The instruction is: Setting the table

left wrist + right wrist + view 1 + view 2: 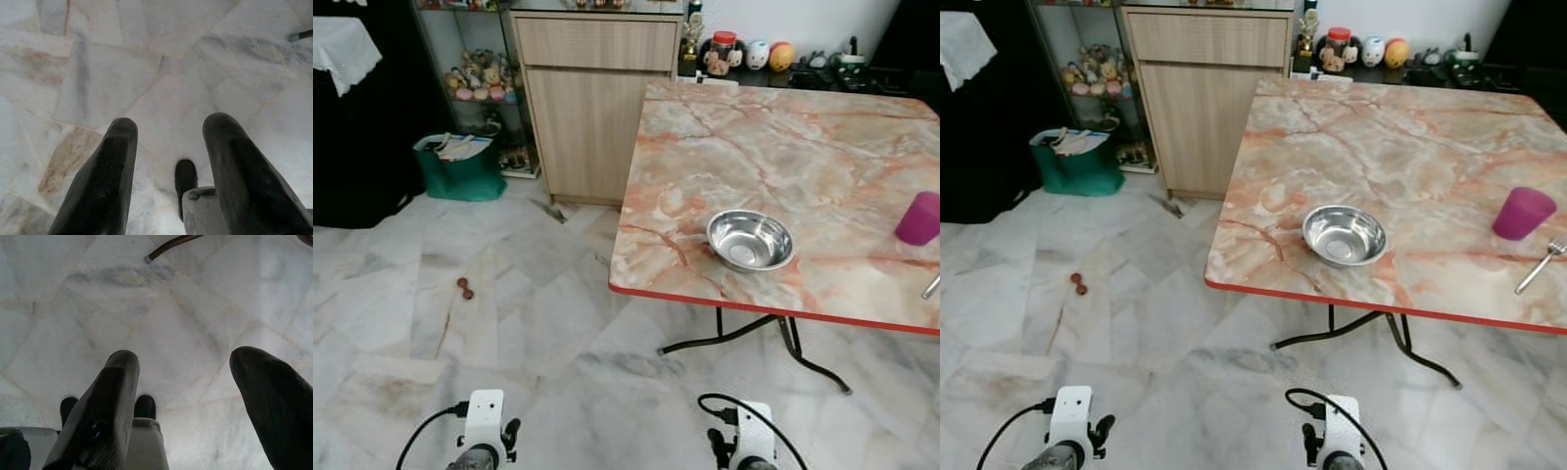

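Grippers are hanging low over the floor (431, 294), both empty, so the step in hand looks like the approach, with no piece being carried. On the left, the left gripper (168, 147) is pointing down at pale tiles with its fingers spread apart and nothing between them. To its right, the right gripper (183, 382) is hanging the same way, fingers parted wide, a curved black table foot (171, 244) showing beyond it.

Further right and farther off, the table (1381, 137) is standing with its red near edge facing the robot. A steel bowl (1344, 235) is sitting near that edge, toward the near left corner. Right of it, well apart, a pink cup (1523, 212) is standing upright, and a fork (1540, 264) is lying just beside the cup, nearer the robot.

All three are lying ahead and to the right of both grippers, some way off. Next move probably calls for raising the right arm forward toward the table.
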You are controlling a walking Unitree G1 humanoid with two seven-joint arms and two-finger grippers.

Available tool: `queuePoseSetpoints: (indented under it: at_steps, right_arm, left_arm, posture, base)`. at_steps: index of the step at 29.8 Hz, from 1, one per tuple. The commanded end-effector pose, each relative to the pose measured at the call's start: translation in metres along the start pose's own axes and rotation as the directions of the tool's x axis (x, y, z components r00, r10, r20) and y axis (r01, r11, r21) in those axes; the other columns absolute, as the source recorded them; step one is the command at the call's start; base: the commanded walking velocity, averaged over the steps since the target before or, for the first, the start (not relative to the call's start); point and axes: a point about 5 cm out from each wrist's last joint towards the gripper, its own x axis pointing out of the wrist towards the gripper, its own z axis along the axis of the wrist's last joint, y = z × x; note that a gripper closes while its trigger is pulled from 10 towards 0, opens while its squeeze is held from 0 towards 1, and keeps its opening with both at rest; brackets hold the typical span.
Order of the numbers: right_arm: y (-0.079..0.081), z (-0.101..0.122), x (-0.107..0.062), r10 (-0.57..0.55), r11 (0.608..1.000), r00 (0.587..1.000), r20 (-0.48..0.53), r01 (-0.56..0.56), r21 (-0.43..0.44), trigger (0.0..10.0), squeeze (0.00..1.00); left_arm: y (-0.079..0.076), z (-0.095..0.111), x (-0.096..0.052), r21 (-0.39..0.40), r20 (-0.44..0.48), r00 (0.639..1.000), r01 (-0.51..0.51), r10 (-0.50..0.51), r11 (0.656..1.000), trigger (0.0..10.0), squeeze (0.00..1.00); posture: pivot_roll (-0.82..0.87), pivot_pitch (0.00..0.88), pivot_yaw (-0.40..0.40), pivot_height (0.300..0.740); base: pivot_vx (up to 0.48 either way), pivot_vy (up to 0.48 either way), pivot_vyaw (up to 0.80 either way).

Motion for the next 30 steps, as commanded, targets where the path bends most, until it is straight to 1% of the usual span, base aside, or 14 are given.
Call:
queuePoseSetpoints:
  at_steps: [1,7,10,12,14,15,17,18,19,22,24,25,28,30]
  right_arm:
    - [0.001,0.004,0.001,0.0,1.0,1.0,0.017,0.0,0.003,10.0,0.0]
    - [0.001,0.012,0.002,0.01,1.0,0.998,0.056,-0.009,-0.011,10.0,0.0]
    - [0.001,0.021,0.002,0.011,1.0,0.995,0.101,-0.01,-0.014,10.0,0.0]
    - [-0.003,0.035,0.003,-0.008,0.999,0.983,0.181,0.015,-0.034,10.0,0.0]
    - [-0.003,0.038,0.003,-0.005,0.999,0.98,0.199,0.014,-0.04,10.0,0.0]
    - [-0.004,0.045,0.002,-0.003,0.996,0.969,0.247,0.026,-0.09,10.0,0.0]
    - [-0.004,0.047,0.001,-0.002,0.992,0.964,0.267,0.035,-0.119,10.0,0.0]
    - [-0.005,0.052,-0.001,0.003,0.988,0.944,0.329,0.048,-0.148,10.0,0.0]
    - [-0.008,0.056,-0.003,-0.006,0.99,0.926,0.377,0.058,-0.127,10.0,0.0]
    - [-0.013,0.06,-0.008,-0.021,0.991,0.897,0.442,0.078,-0.112,10.0,0.0]
    - [-0.014,0.064,-0.015,-0.017,0.983,0.857,0.515,0.108,-0.148,10.0,0.0]
    - [-0.009,0.065,-0.022,0.027,0.976,0.825,0.565,0.1,-0.192,10.0,0.0]
    - [-0.004,0.064,-0.029,0.057,0.971,0.8,0.598,0.096,-0.22,10.0,0.0]
    - [-0.003,0.063,-0.038,0.042,0.978,0.771,0.635,0.099,-0.185,10.0,0.0]
  left_arm:
    - [0.003,-0.003,-0.001,0.012,-0.014,1.0,-0.008,0.009,1.0,10.0,0.0]
    - [0.003,-0.003,-0.001,0.011,-0.015,1.0,-0.006,0.006,1.0,10.0,0.0]
    - [0.003,-0.003,-0.001,0.01,-0.015,1.0,-0.005,0.005,1.0,10.0,0.0]
    - [0.002,-0.003,-0.001,0.008,-0.016,1.0,-0.002,0.002,1.0,10.0,0.0]
    - [0.002,-0.003,-0.001,0.008,-0.017,1.0,-0.002,0.002,1.0,10.0,0.0]
    - [0.002,-0.004,-0.001,0.008,-0.018,1.0,-0.001,0.001,1.0,10.0,0.0]
    - [0.002,-0.004,-0.001,0.008,-0.018,1.0,-0.001,0.001,1.0,10.0,0.0]
    - [0.002,-0.004,-0.001,0.007,-0.018,1.0,-0.002,0.002,1.0,10.0,0.0]
    - [0.002,-0.004,-0.001,0.006,-0.018,1.0,-0.003,0.003,1.0,10.0,0.0]
    - [0.002,-0.004,-0.001,0.006,-0.017,1.0,-0.002,0.002,1.0,10.0,0.0]
    - [0.001,-0.004,-0.001,0.005,-0.018,1.0,-0.002,0.002,1.0,10.0,0.0]
    - [0.001,-0.004,-0.001,0.006,-0.018,1.0,-0.001,0.002,1.0,10.0,0.0]
    - [0.001,-0.004,-0.001,0.007,-0.018,1.0,-0.002,0.002,1.0,10.0,0.0]
    - [0.001,-0.005,-0.001,0.005,-0.019,1.0,-0.002,0.002,1.0,10.0,0.0]
  posture:
    - [-0.04,0.0,-0.033,0.74]
    - [-0.04,0.0,-0.034,0.74]
    - [-0.04,0.0,-0.036,0.74]
    - [-0.04,0.0,-0.037,0.74]
    - [-0.04,0.0,-0.037,0.74]
    - [-0.05,0.0,-0.037,0.74]
    - [-0.05,0.0,-0.038,0.74]
    - [-0.05,0.0,-0.04,0.74]
    - [-0.05,0.0,-0.04,0.74]
    - [-0.05,0.0,-0.041,0.74]
    - [-0.06,0.0,-0.041,0.74]
    - [-0.06,0.0,-0.041,0.74]
    - [-0.06,0.0,-0.041,0.74]
    - [-0.06,0.0,-0.043,0.74]
  base:
    - [0.0,0.0,0.0]
    - [0.0,0.0,0.0]
    - [0.0,0.0,0.0]
    - [0.0,0.0,0.0]
    - [0.0,0.0,0.0]
    - [0.0,0.0,0.0]
    - [0.0,0.0,0.0]
    - [0.0,0.0,0.0]
    - [0.0,0.0,0.0]
    - [0.0,0.0,0.0]
    - [0.0,0.0,0.0]
    - [0.0,0.0,0.0]
    - [0.0,0.0,0.0]
    - [0.0,0.0,0.0]
